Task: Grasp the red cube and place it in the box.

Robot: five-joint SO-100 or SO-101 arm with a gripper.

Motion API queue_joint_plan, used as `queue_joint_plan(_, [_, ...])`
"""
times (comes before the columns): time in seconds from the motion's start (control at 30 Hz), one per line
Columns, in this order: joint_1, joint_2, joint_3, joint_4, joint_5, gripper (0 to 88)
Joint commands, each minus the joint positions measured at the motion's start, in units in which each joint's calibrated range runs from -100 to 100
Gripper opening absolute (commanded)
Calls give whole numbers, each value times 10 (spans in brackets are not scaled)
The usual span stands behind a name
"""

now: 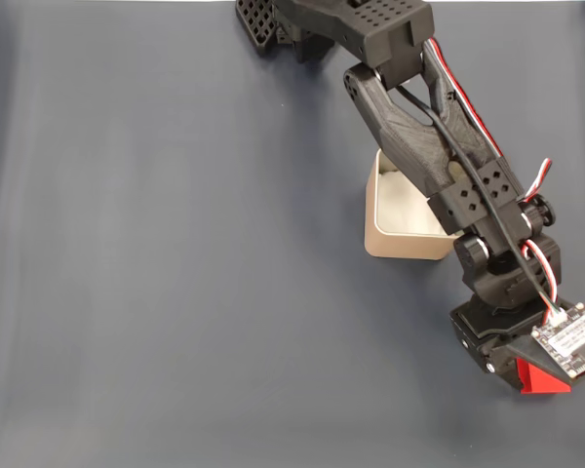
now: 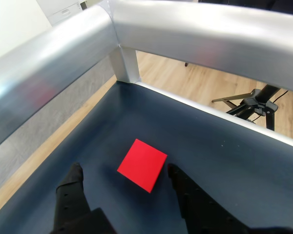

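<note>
The red cube (image 2: 142, 164) lies on the dark blue mat, just ahead of and between my two black fingertips in the wrist view. My gripper (image 2: 124, 169) is open, one finger on each side, neither touching the cube. In the fixed view a corner of the red cube (image 1: 538, 377) pokes out from under the arm's wrist at the lower right, and the fingers are hidden beneath the wrist. The beige box (image 1: 402, 241) with white padding stands up and to the left of the cube, partly covered by the arm.
A silver metal rail (image 2: 185, 34) frames the mat's edge and corner close beyond the cube. Past it are a wooden floor and a black tripod (image 2: 254, 102). In the fixed view a wide stretch of mat (image 1: 175, 273) spreads left of the box.
</note>
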Motion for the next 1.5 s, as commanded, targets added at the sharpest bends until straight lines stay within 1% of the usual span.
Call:
queue_joint_plan(0.0, [3,-4,-37,-8,0,419])
queue_joint_plan(0.23, [3,-3,-39,-10,-3,379])
queue_joint_plan(0.53, [2,-5,-38,-10,-5,293])
queue_joint_plan(1.0, [4,-10,-33,-7,-6,234])
queue_joint_plan(1.47, [6,-11,-31,0,-4,205])
